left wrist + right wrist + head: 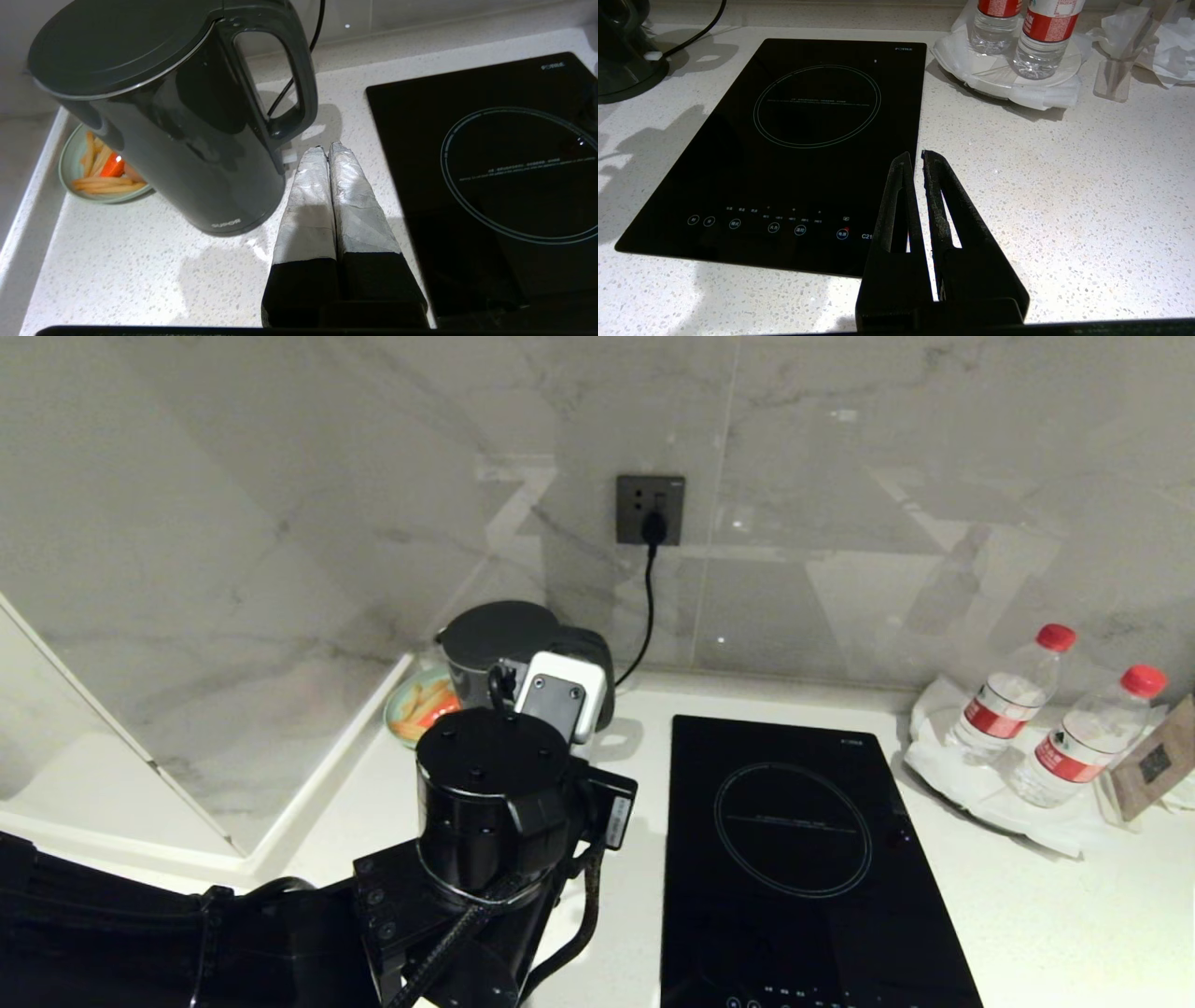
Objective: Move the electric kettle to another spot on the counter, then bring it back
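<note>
Kettle [177,121] position first: the electric kettle is standing upright at the back left corner of the tabletop [140,270], just beside a small dish of food [100,172] and close to the wall rim. Its loop handle [285,79] is facing toward the hob [490,177], and its long axis is running vertically.

I am holding the left gripper [328,149] low over the tabletop, in the strip between the kettle and the hob. Its fingers [308,196] are pressed together with no gap and are gripping nothing. The fingertips are sitting just below the lower root of the handle, near it but, as far as I can judge, not touching.

The right gripper [913,158] is parked over the front of the tabletop beside the hob's front edge, well apart from the kettle; its fingers are nearly together, with only a thin slit between them, and are holding nothing. Two water bottles [1017,32] are standing on a plate toward the back right.

The left arm is clearly the nearer one. I am judging that the coming move turns on the handle: it is lying just ahead of and above the left fingertips, so the fingers would need to part and rise to straddle the vertical grip bar before any lift.
</note>
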Available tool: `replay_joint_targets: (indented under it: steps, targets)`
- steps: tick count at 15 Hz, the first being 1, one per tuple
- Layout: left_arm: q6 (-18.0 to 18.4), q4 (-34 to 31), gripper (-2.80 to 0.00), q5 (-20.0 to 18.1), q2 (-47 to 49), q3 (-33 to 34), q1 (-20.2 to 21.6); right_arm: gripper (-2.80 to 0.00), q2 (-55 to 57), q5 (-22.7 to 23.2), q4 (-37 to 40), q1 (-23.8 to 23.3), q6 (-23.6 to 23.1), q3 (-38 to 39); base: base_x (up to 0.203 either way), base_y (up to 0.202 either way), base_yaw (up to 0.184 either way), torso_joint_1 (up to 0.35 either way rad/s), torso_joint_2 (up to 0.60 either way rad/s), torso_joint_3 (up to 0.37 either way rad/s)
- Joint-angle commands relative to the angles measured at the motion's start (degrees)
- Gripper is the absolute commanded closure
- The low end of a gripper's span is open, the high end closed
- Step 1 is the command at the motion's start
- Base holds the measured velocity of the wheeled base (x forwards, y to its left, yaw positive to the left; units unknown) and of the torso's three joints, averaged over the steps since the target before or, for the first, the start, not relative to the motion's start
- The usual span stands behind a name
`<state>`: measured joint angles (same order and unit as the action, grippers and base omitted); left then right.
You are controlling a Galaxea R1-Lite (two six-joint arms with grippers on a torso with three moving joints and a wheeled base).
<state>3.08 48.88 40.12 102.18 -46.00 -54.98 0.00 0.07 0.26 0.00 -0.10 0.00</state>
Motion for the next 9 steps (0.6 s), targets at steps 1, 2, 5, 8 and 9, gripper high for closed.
replay_joint_targets:
  steps: [1, 2, 5, 8, 9]
  targets:
    - [0.0, 0.5, 0.00, 0.2, 1.1, -1.1, 0.0, 0.00, 0.1, 0.0, 0.0, 0.0, 0.0, 0.0, 0.000, 0.000, 0.000, -0.007, 0.00, -0.045]
    - [-0.1, 0.8, 0.00, 0.4, 1.7, -0.9, 0.0, 0.00, 0.1, 0.0, 0.0, 0.0, 0.0, 0.0, 0.000, 0.000, 0.000, 0.000, 0.00, 0.000]
    - [0.4, 2.1, 0.00, 0.4, 4.3, -4.0, -0.3, 0.00, 0.0, 0.0, 0.0, 0.0, 0.0, 0.0, 0.000, 0.000, 0.000, 0.000, 0.00, 0.000]
    - [0.3, 1.8, 0.00, -0.3, 8.9, -7.4, -0.5, 0.00, 0.1, 0.0, 0.0, 0.0, 0.0, 0.0, 0.000, 0.000, 0.000, 0.000, 0.00, 0.000]
    - [0.2, 1.9, 0.00, -0.6, 10.9, -8.7, -0.5, 0.00, 0.0, 0.0, 0.0, 0.0, 0.0, 0.0, 0.000, 0.000, 0.000, 0.000, 0.00, 0.000]
